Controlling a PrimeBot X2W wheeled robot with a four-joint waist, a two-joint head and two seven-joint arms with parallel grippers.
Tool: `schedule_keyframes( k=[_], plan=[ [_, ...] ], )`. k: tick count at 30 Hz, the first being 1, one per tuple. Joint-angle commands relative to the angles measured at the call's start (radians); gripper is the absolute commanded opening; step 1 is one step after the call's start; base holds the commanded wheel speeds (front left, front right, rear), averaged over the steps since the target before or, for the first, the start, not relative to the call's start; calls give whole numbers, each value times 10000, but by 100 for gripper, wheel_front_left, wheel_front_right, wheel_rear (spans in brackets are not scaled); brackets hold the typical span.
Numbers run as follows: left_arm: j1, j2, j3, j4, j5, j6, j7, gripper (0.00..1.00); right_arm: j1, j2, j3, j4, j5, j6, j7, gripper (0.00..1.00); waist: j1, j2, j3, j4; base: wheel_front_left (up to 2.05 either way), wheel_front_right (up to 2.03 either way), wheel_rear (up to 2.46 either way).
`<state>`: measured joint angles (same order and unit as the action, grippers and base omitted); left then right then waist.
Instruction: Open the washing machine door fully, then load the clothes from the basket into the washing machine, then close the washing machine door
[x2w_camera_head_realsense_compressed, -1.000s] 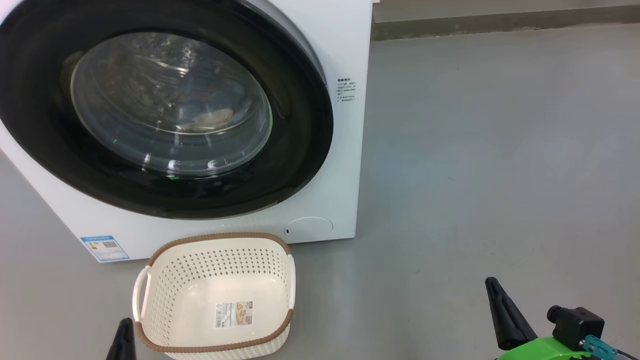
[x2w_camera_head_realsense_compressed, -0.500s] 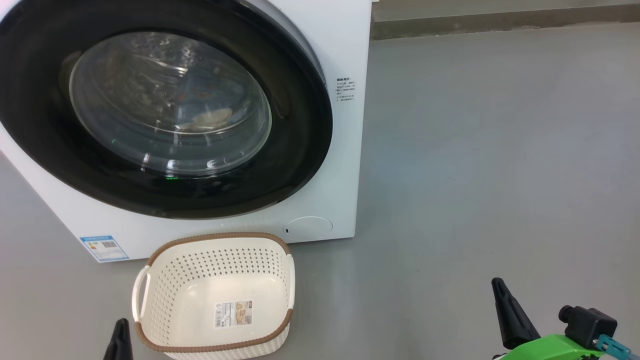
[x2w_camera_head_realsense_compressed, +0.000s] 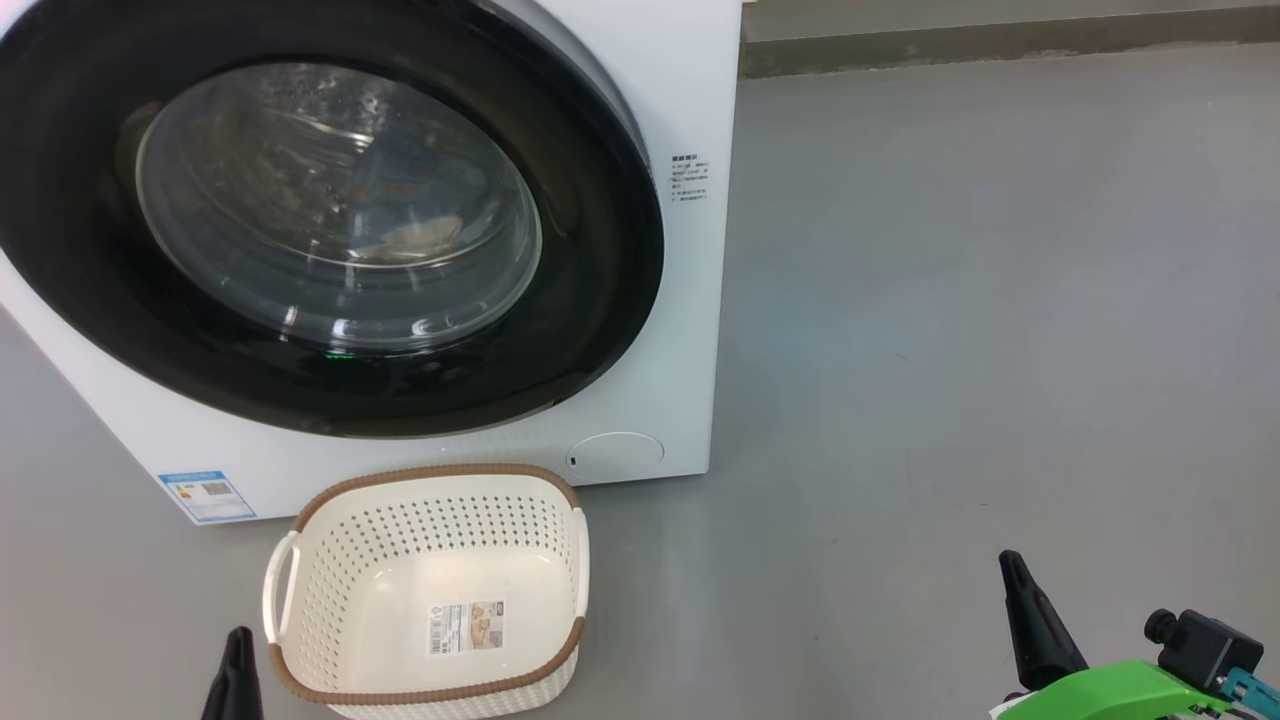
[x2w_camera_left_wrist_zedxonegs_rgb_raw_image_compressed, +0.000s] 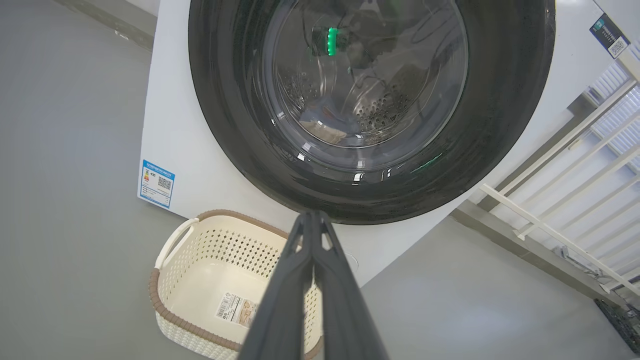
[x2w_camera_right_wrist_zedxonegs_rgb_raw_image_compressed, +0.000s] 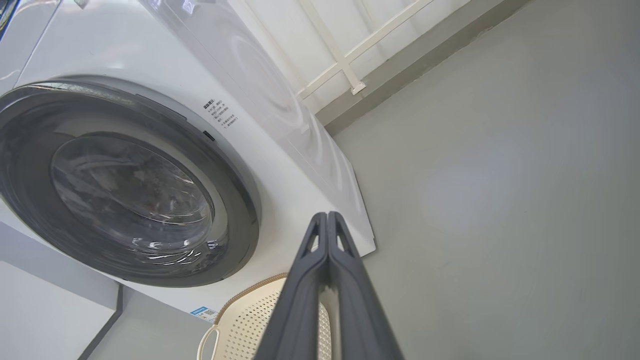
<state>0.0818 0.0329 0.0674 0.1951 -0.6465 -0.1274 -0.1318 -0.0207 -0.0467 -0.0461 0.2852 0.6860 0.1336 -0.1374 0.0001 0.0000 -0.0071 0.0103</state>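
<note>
Washing machine door (x2w_camera_head_realsense_compressed: 330, 220) seated flush on washing machine (x2w_camera_head_realsense_compressed: 690, 330), so clothes (x2w_camera_left_wrist_zedxonegs_rgb_raw_image_compressed: 325, 127) are enclosed in drum, glimpsed through glass. Basket (x2w_camera_head_realsense_compressed: 440, 470) set empty on floor (x2w_camera_head_realsense_compressed: 950, 350), just near of machine front. Left gripper (x2w_camera_left_wrist_zedxonegs_rgb_raw_image_compressed: 311, 216) and right gripper (x2w_camera_right_wrist_zedxonegs_rgb_raw_image_compressed: 327, 216) pressed closed, nothing held, parked low, apart from door: task judged complete.

White washing machine (x2w_camera_head_realsense_compressed: 690, 90), glossy black door (x2w_camera_head_realsense_compressed: 600, 250); cream perforated basket (x2w_camera_head_realsense_compressed: 430, 520) (brown woven-look rim (x2w_camera_head_realsense_compressed: 436, 469)); grey floor (x2w_camera_head_realsense_compressed: 1000, 300).

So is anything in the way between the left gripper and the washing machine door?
Nothing visible blocks it. The basket stands on the floor by the left gripper, below the washing machine door, so a raised reach should clear it.
</note>
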Motion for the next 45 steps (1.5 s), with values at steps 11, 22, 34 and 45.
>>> schedule_keyframes(
  k=[11, 22, 34, 45],
  plan=[
    [-649, 164, 217, -95, -1467, -14, 361, 0, -432, -37, -68, -294, 1382, -12, 380, 0, -1, 0, 14, -14, 0, 0, 0],
    [-822, 166, 252, -13, -2593, -16, 651, 0, -493, -37, -153, -309, 2465, -14, 675, 0, -1, 0, 26, -26, 0, 0, 0],
    [-1029, 167, 295, 86, -3945, -20, 999, 0, -566, -37, -256, -328, 3766, -17, 1029, 0, -1, 0, 40, -41, 0, 0, 0],
    [-1219, 168, 334, 176, -5185, -22, 1318, 0, -633, -37, -351, -345, 4958, -20, 1354, 0, -1, 0, 54, -55, 0, 0, 0]
  ],
)
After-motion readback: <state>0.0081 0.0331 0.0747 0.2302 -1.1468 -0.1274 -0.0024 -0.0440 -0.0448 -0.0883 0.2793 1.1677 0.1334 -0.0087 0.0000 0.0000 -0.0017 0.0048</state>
